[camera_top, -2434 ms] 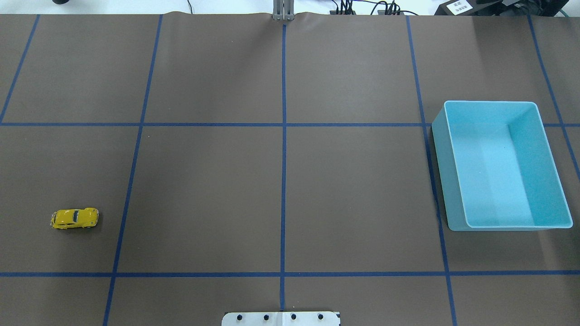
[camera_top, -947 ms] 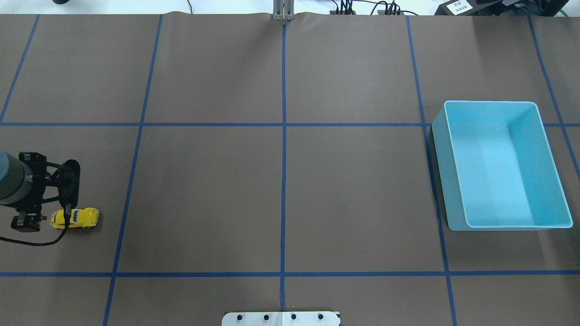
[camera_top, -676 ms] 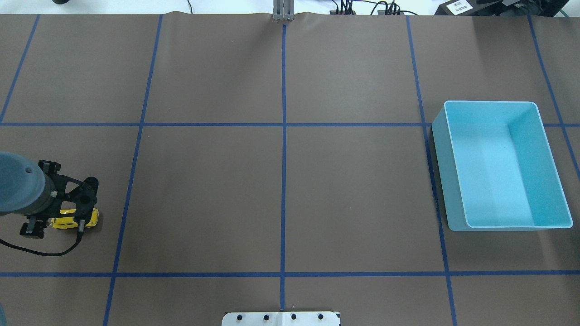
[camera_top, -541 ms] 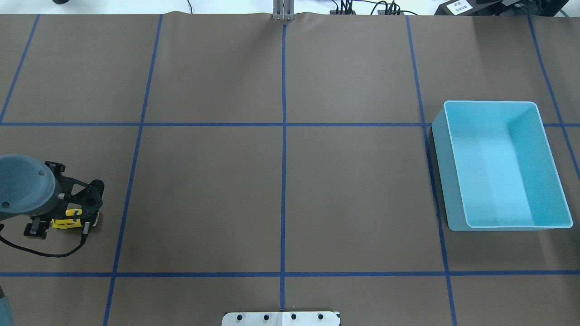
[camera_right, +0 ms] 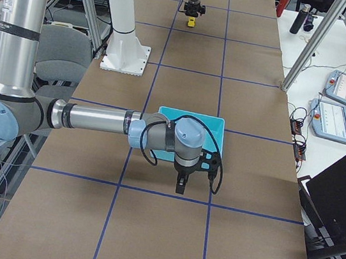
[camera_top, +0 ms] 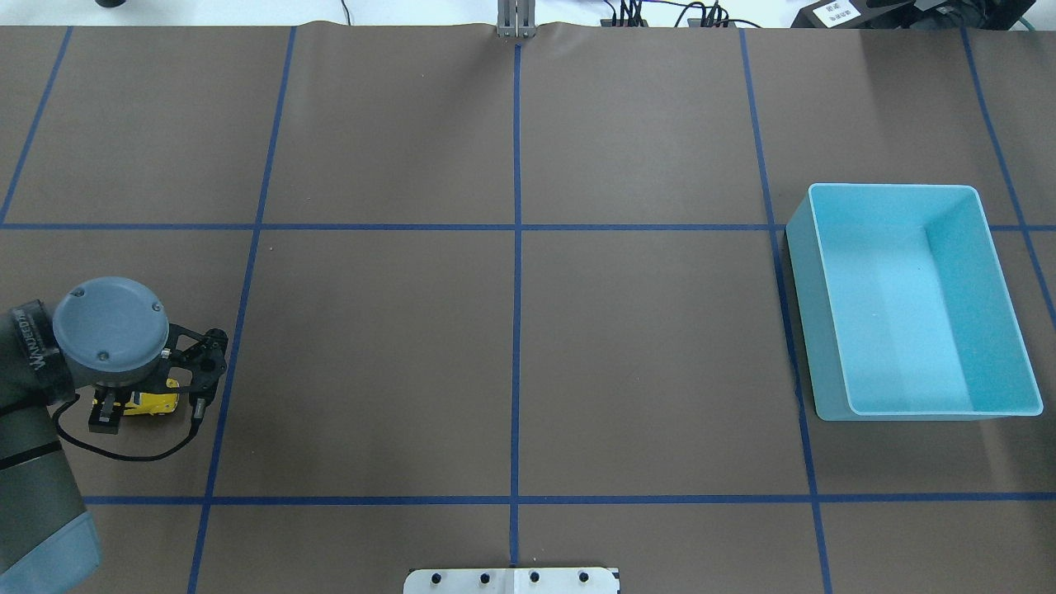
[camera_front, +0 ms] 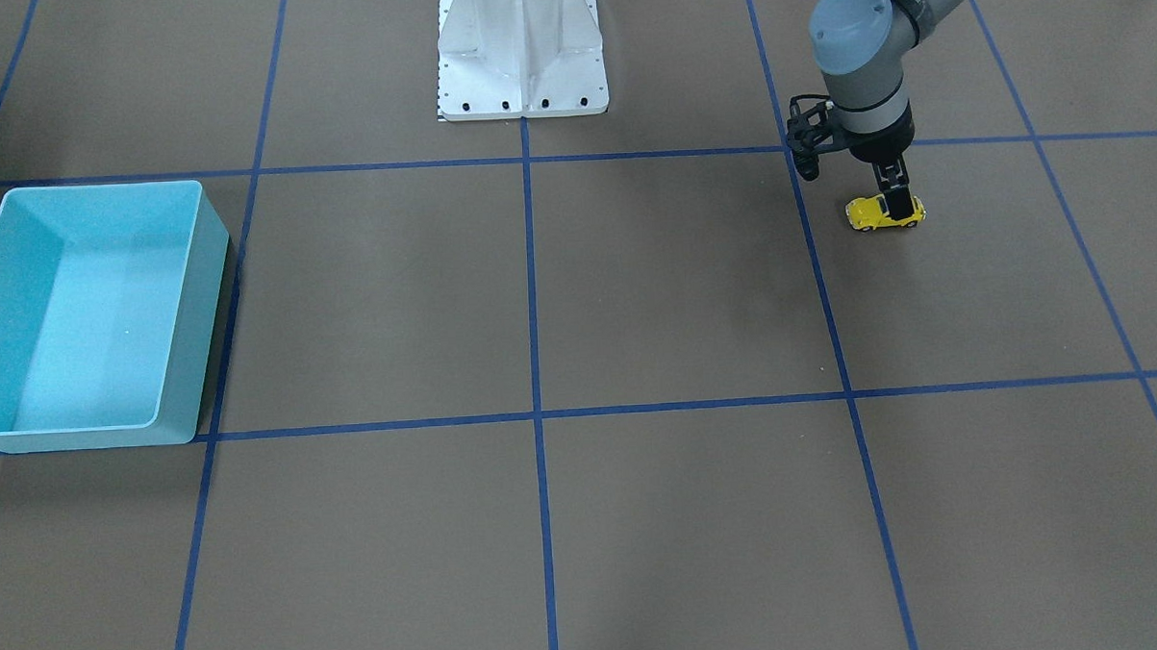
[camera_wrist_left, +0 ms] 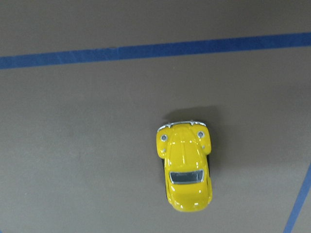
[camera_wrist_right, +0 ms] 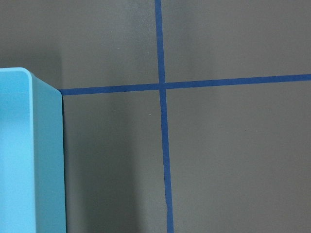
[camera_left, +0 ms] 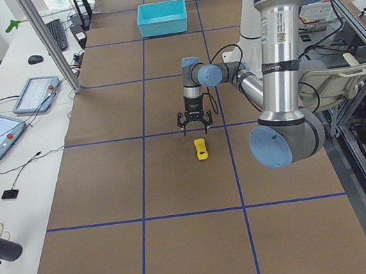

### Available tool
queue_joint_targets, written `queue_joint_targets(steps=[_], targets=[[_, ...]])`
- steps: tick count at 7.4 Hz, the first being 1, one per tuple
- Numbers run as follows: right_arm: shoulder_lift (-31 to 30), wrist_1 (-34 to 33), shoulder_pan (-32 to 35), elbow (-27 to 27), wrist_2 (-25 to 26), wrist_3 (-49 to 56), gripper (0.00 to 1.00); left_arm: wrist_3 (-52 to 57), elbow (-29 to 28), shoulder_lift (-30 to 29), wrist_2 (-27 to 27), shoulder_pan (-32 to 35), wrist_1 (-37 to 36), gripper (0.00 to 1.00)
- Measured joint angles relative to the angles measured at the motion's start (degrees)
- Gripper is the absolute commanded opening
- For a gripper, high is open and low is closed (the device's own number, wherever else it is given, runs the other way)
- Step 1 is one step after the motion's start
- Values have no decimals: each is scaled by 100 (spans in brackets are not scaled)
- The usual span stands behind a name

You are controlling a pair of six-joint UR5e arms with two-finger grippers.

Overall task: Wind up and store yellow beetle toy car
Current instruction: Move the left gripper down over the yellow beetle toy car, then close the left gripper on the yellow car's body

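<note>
Turquoise bin (camera_top: 807, 330) sat far right, well apart. My left jaws hung released over the yellow beetle toy car (camera_top: 161, 403), my wrist (camera_top: 111, 332) half-hiding it.

"WANDELBO…" on left arm band (camera_top: 28, 334)

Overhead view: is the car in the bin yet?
No, the yellow beetle toy car sits on the table at the view's left, and the turquoise bin at the right is empty.

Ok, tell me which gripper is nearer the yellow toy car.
Left. The left gripper hovers just over the yellow beetle toy car; the right gripper is at the table's other end, beside the turquoise bin.
</note>
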State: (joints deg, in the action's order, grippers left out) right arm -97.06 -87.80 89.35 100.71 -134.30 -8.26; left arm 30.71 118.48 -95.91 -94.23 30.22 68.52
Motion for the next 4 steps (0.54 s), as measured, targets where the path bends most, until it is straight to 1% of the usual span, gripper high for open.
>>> queue_joint_targets(steps=[2, 4], targets=[[-1, -2, 1, 1, 0, 5, 100, -190, -298, -100, -215, 4, 15, 99], [2, -13, -3, 7, -6, 8, 100, -185, -471, -208, -379, 0, 37, 99]])
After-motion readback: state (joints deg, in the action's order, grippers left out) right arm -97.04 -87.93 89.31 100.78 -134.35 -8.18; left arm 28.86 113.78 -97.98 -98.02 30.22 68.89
